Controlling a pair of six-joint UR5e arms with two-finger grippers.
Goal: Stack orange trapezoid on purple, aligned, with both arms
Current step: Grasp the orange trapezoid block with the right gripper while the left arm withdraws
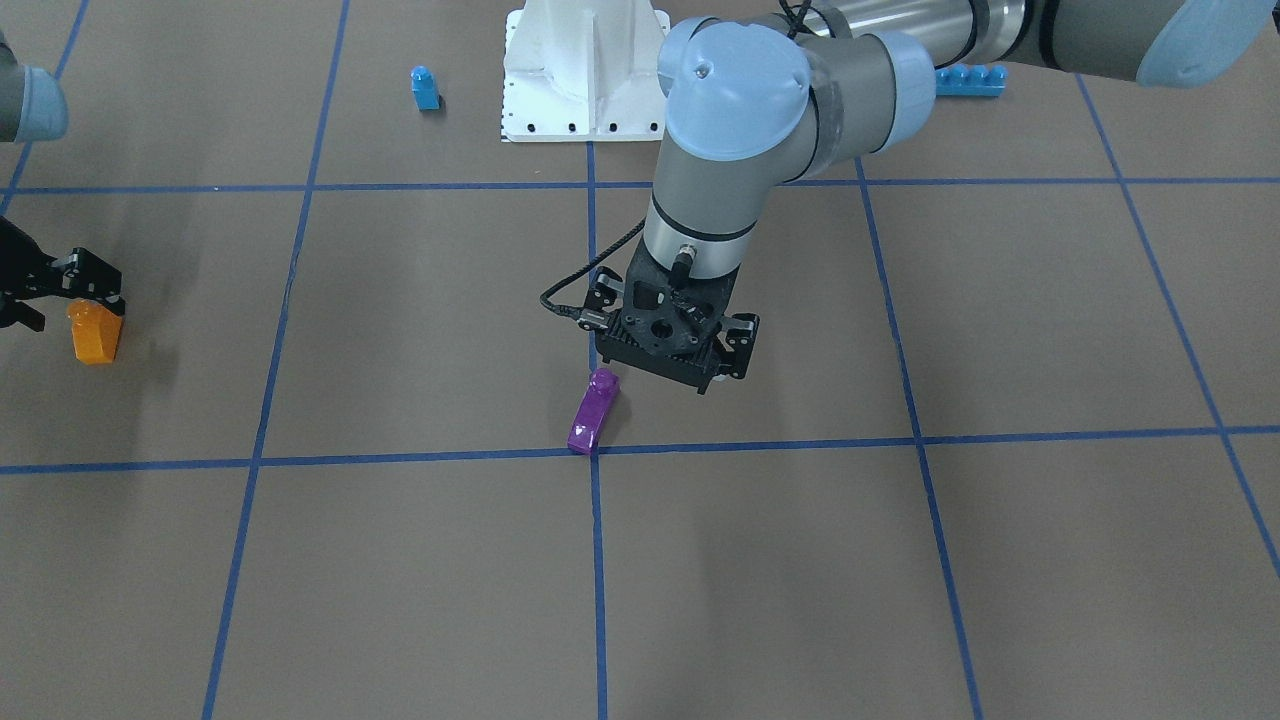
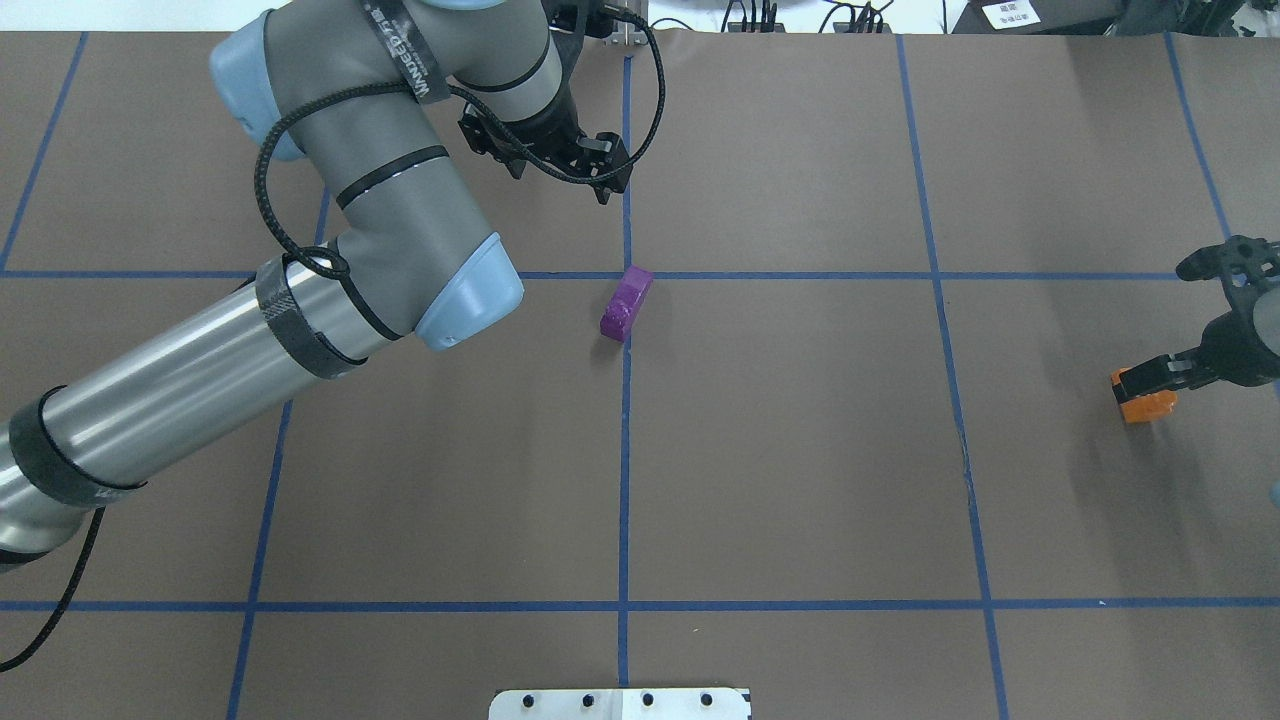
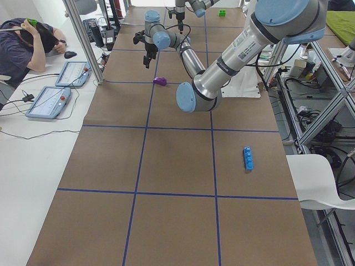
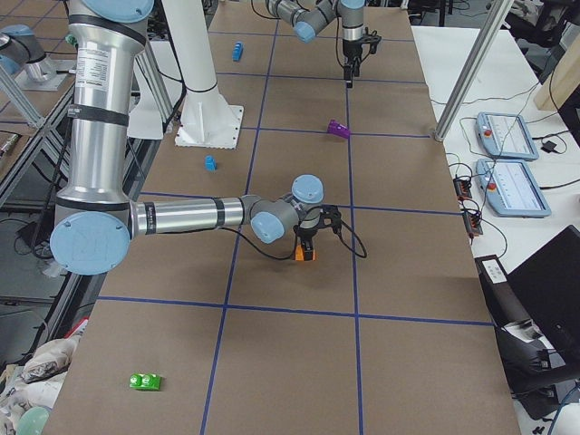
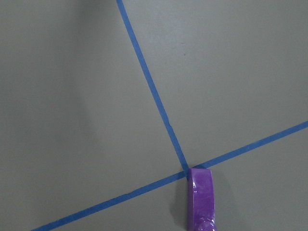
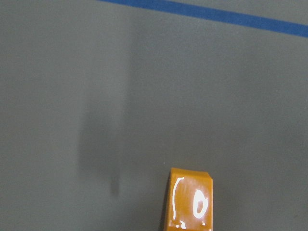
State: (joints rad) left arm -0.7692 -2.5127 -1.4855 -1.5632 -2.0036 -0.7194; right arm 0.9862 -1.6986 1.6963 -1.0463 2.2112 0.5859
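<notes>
The purple brick point(image 1: 593, 411) lies on the brown table at a blue tape crossing, and shows in the overhead view point(image 2: 627, 302) and the left wrist view point(image 5: 202, 202). My left gripper point(image 2: 560, 178) hovers above the table just beyond it, open and empty; it also shows in the front-facing view point(image 1: 685, 370). The orange trapezoid point(image 1: 95, 333) is at the table's right side point(image 2: 1146, 402). My right gripper point(image 2: 1146, 380) points down onto it and is open. The right wrist view shows the orange trapezoid point(image 6: 190, 199) close below.
A small blue single-stud brick point(image 1: 425, 88) and a long blue brick point(image 1: 970, 80) lie near the white robot base point(image 1: 585, 70). A green brick point(image 4: 145, 381) lies at the far right end. An operator point(image 3: 28, 39) sits beside the table with tablets point(image 3: 49, 102).
</notes>
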